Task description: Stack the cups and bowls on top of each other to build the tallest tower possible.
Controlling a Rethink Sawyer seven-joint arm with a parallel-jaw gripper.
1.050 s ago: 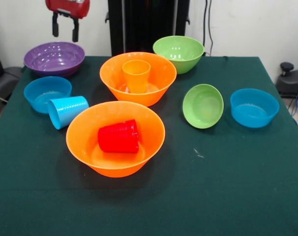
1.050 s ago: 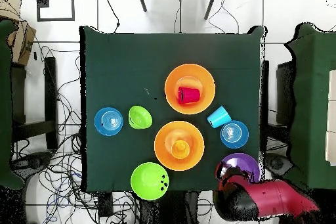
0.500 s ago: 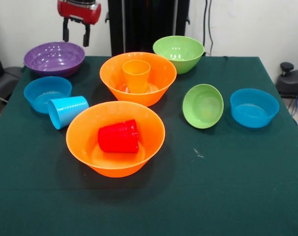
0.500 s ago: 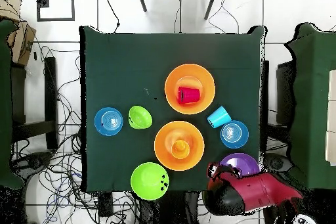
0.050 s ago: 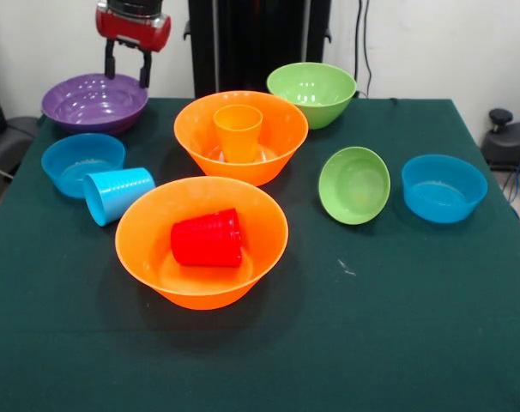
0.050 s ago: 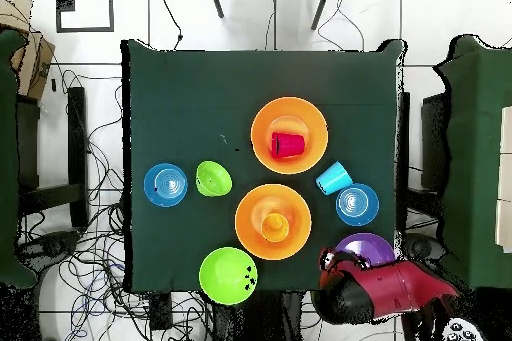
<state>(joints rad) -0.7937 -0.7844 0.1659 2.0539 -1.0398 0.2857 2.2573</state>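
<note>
Your gripper [image 5: 127, 69] hangs straight down over the purple bowl's [image 5: 94, 102] far rim, fingers [image 5: 110, 63] apart and empty | orange cup [image 5: 238, 131] upright in the rear orange bowl [image 5: 277, 142] | red cup [image 5: 207, 238] on its side in the front orange bowl [image 5: 148, 249] | light blue cup [image 5: 117, 194] tipped on the desk [image 5: 397, 326].

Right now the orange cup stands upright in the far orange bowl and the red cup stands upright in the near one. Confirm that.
Not quite. The orange cup does stand upright in the far orange bowl, but the red cup lies on its side in the near orange bowl, as the front view shows.
</note>
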